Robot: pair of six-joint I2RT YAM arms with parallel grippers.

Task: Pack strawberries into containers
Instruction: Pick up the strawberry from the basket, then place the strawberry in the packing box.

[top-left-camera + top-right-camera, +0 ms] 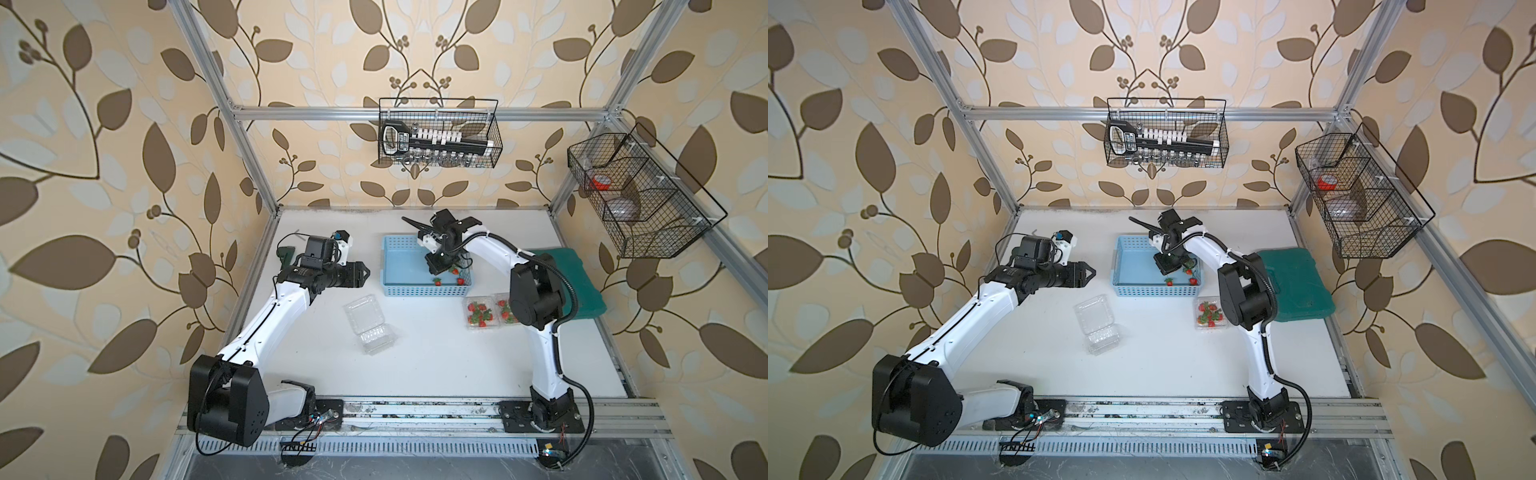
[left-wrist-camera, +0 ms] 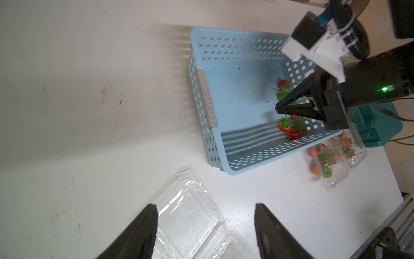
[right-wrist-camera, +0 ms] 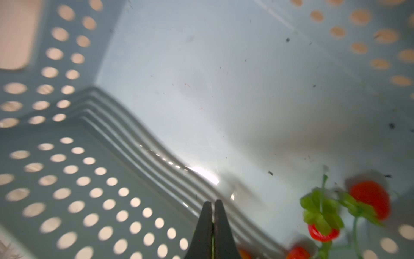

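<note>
Picking small red strawberries point(image 2: 292, 134) from the light blue perforated plastic basket point(image 1: 424, 289).
Right gripper point(image 3: 213, 205) closed low inside, hold unclear: grip should be confirmed before lifting. Left gripper point(image 2: 205, 206) open, empty.

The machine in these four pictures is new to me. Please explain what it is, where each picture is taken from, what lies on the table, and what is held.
It is a robot with two white arms, each ending in a two-fingered gripper. Two pictures look down on the whole scene; the other two come from a camera on each wrist. On the white table lie a light blue perforated basket with a few strawberries inside, an empty open clamshell punnet, two punnets holding strawberries, and a dark green case. The right gripper is down in the basket, shut; whether it pinches a stem I cannot tell. The left gripper is open and empty, above the table.
</note>
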